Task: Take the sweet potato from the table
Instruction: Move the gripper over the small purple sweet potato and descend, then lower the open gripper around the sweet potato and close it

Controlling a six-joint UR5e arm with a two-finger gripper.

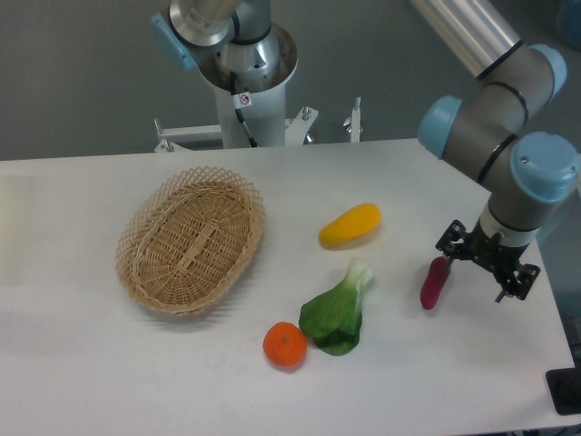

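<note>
A wicker basket [191, 239] lies on the left half of the white table [82, 363], tipped slightly on its side, with nothing in it. The gripper [486, 263] hangs over the right side of the table, just beside the upper end of the sweet potato [435, 282] and to its right; its dark fingers appear spread apart with nothing between them, though they are small and seen at an angle, so whether one grazes the vegetable cannot be told. The sweet potato lies flat on the table, its long axis running from upper right to lower left. To its left, well apart, lies a leafy green bok choy [339, 312], with an orange [285, 345] touching or almost touching its lower left edge. A yellow vegetable [350, 224] rests above the bok choy, near the middle of the table.
</note>
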